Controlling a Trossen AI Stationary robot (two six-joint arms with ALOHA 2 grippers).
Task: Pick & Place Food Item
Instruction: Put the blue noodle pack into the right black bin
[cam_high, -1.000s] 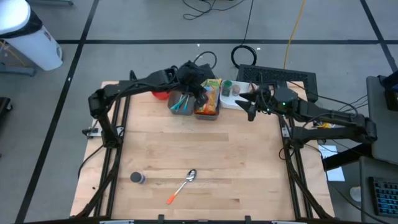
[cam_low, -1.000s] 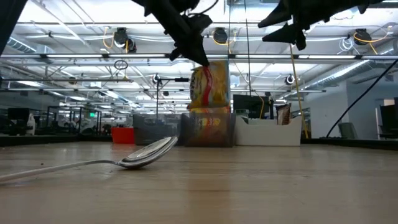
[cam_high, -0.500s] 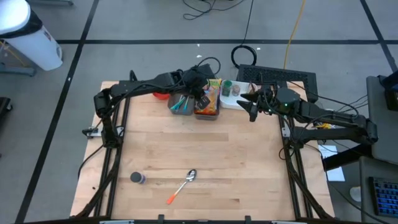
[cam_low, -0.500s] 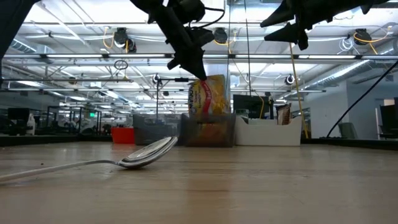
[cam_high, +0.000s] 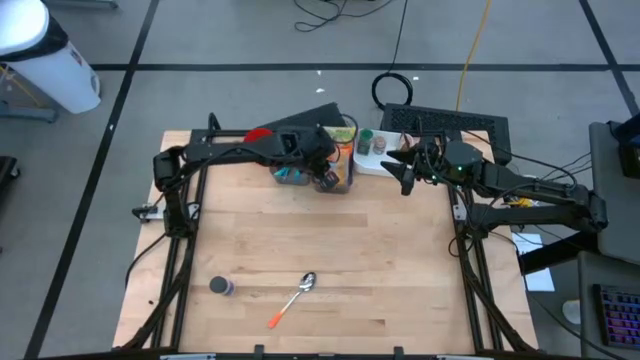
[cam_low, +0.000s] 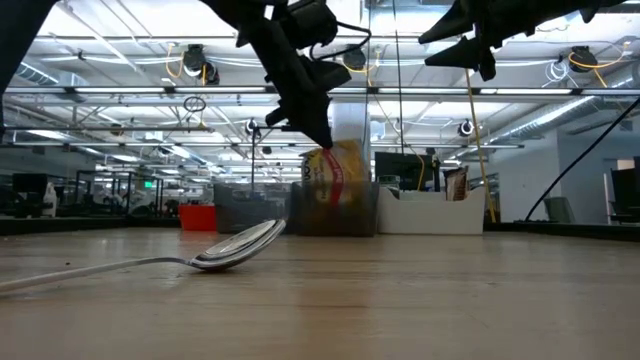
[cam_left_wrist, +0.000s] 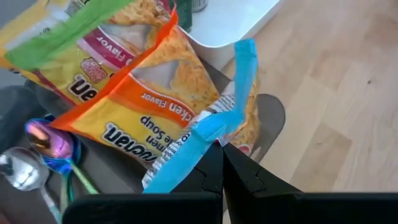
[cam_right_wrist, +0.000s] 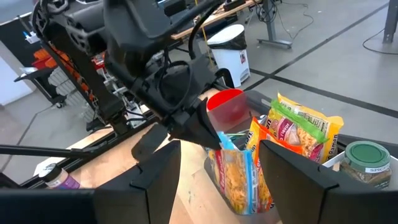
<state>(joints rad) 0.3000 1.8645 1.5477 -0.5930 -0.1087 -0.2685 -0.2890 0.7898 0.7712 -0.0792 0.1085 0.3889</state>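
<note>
Left hand (cam_left_wrist: 222, 163), in the upper middle of the high view, is pinched fully shut on the blue top seam of a noodle soup packet (cam_left_wrist: 180, 118). That packet stands in a dark bin (cam_high: 335, 183) at the far edge of the wooden surface (cam_high: 330, 250), just left of a white tray (cam_high: 372, 162).

By my reading, this is the place step: the grip still holds and the packet is partly inside the bin, so the lowering is nearly done. The next move would be to finish lowering the packet into the bin, then open the fingers. The seam is thin and slippery, so it could slide from the pinch. A second packet (cam_left_wrist: 74, 43) with an orange seam leans against the held one and might drag along.

Right hand (cam_high: 405, 170) hangs above the white tray at upper right, its fingers apart and holding nothing.

The held packet is yellow and orange, crinkled, with printed soup lettering, tilted rather than upright. Beside it, in a neighbouring bin, lie shiny spoons (cam_left_wrist: 43, 149). A green-lidded jar (cam_right_wrist: 365, 160) sits in the white tray. Another spoon (cam_high: 296, 296) with an orange handle lies well apart at the lower middle.
</note>
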